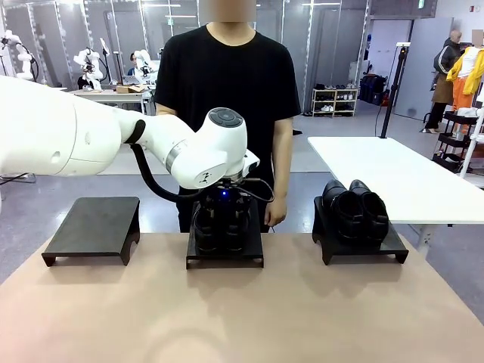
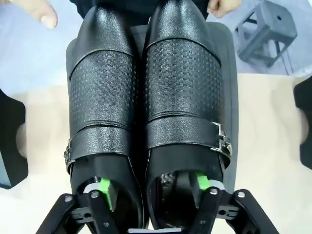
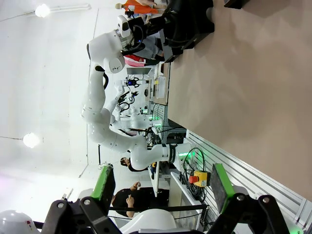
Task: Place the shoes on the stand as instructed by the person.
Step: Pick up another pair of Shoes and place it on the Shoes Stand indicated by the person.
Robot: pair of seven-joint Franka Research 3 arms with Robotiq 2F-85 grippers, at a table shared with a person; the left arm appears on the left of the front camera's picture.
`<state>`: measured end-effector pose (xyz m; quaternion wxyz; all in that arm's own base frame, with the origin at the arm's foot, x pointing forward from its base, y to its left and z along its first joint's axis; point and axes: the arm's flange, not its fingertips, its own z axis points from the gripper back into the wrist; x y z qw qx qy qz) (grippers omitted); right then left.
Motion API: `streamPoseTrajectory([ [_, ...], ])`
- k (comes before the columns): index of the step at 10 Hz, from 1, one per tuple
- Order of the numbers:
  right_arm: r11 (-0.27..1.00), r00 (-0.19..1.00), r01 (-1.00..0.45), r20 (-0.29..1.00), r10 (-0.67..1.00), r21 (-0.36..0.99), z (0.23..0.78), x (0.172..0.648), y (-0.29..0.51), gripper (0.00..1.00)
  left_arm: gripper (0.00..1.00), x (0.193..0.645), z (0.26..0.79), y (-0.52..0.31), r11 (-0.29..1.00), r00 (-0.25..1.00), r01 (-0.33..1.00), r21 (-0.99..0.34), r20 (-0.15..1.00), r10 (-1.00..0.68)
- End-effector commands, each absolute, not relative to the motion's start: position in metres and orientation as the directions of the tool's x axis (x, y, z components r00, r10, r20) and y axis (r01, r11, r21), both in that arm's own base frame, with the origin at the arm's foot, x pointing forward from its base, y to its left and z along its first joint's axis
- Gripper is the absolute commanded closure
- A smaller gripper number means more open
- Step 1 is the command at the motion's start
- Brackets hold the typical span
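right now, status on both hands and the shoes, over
Left hand open, fingers inside the glossy black leather buckled shoes on the middle black stand. Right hand open, empty. Second black pair on right stand. Person's hand near middle stand.

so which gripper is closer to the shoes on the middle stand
Left. The left gripper is right at those shoes, one finger inside each heel opening. The right gripper is well away, aimed off across the room.

Glossy black shoes (image 2: 146, 97) with perforated pattern, black stands (image 1: 94, 227), tan table (image 1: 242, 318)
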<state>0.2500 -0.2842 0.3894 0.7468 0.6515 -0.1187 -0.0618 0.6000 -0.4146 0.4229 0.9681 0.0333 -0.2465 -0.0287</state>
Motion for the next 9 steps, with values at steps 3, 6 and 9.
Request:
streamPoseTrajectory([
  [3,0.154,0.962,-0.065,0.103,-0.253,0.986,0.391,0.249,-0.283,0.0,0.0,0.583,0.428,-0.407,0.996,0.877,0.011,0.085,0.478,-0.051],
  [6,0.154,0.962,-0.065,0.103,-0.253,0.986,0.391,0.249,-0.283,0.0,0.0,0.597,0.427,-0.415,0.996,0.876,0.04,0.079,0.477,-0.073],
  [9,0.154,0.962,-0.065,0.103,-0.253,0.986,0.391,0.249,-0.283,0.0,0.0,0.597,0.427,-0.415,0.996,0.876,0.04,0.079,0.477,-0.073],
])
